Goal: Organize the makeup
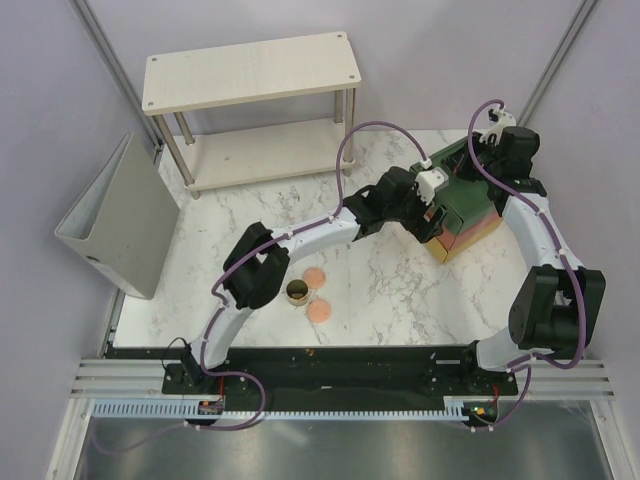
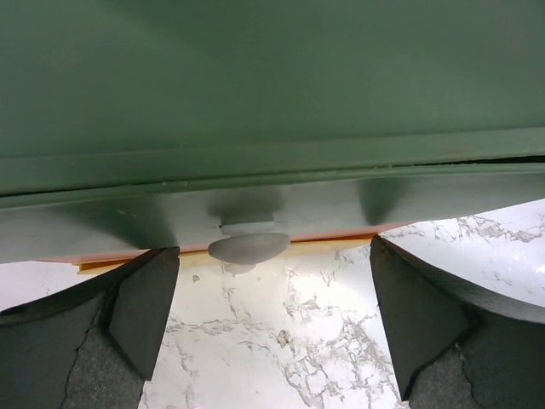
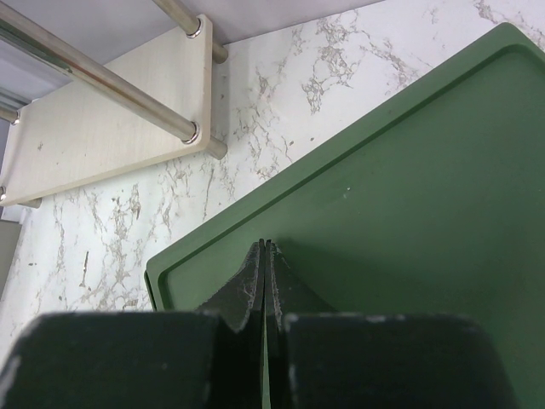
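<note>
Two peach-pink discs (image 1: 315, 276) (image 1: 320, 311) and a dark gold-rimmed round jar (image 1: 297, 292) lie on the marble near the middle front. The tubes are out of view. My left gripper (image 1: 432, 196) is open at the front of the green-red-yellow drawer box (image 1: 468, 226). In the left wrist view its gripper (image 2: 272, 249) has jaws spread wide on either side of the grey knob (image 2: 249, 247) of the green drawer (image 2: 272, 85), not touching it. My right gripper (image 1: 478, 152) is shut and empty, its tips (image 3: 266, 245) resting on the box's green top (image 3: 409, 187).
A two-tier pale wooden shelf (image 1: 250, 75) stands at the back left. A grey binder (image 1: 115, 215) leans at the left edge. The marble tabletop (image 1: 370, 290) ends at a black rail in front.
</note>
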Available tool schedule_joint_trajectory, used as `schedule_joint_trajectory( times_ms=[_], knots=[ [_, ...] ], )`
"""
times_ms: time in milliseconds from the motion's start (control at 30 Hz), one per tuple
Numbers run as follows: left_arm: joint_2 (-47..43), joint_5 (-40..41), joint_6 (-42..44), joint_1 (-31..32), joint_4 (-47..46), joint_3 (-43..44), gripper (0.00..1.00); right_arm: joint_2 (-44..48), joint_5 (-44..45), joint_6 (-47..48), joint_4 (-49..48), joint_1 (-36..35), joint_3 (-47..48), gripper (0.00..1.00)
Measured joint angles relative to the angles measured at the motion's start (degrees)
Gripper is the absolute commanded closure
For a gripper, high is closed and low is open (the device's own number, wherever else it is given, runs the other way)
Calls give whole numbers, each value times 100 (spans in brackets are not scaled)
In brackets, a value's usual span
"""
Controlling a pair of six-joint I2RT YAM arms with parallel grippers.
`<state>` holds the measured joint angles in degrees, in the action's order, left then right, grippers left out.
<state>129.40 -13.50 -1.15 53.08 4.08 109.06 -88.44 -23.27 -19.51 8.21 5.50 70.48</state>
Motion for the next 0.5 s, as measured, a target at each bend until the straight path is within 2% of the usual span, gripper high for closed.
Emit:
schedule_joint_trajectory(
  times_ms=[167, 333, 500],
  knots=[
    [-31, 0, -11, -2, -107, -125, 1, -2, -4, -2, 0, 0, 2, 100],
    [-542, 4, -50, -31, -315, -1182, 1, -7, -4, 0, 0, -2, 4, 100],
    [-881, -271, -852, -310, 286, -1405, 1, -7, -7, 0, -2, -2, 0, 100]
  ],
)
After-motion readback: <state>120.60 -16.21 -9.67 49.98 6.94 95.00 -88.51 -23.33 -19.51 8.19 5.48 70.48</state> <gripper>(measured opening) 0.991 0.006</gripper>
